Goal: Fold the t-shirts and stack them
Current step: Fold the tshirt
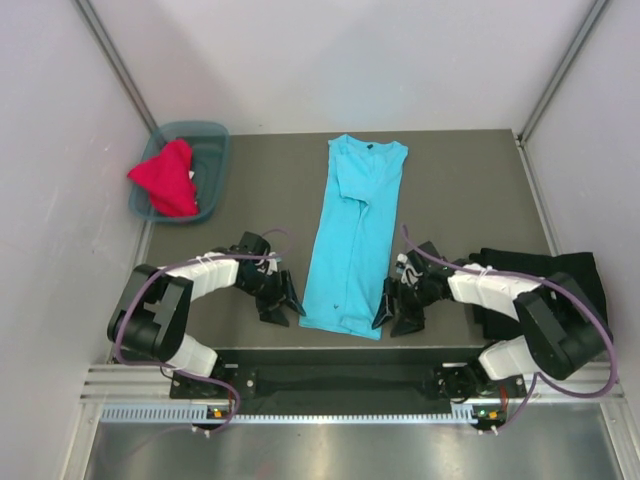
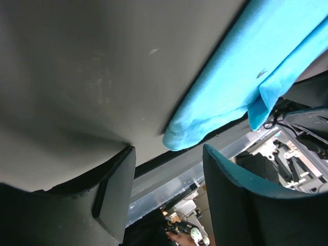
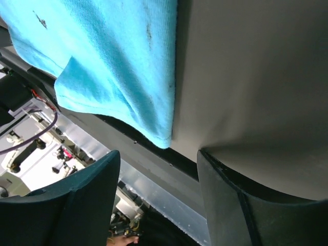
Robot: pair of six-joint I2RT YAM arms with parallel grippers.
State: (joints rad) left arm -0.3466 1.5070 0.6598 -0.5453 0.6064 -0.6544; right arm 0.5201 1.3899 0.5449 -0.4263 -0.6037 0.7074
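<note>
A turquoise t-shirt lies lengthwise down the worktop, hem at the near edge. The left claw and right claw flank the hem, both open and empty.

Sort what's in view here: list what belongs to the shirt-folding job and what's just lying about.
Belongs to the job:
bright turquoise cotton t-shirt, laid out long, centre
crimson red cotton t-shirt, crumpled, far left
black cotton t-shirt, near right

Lying about:
teal plastic tub, holding the red shirt
</note>
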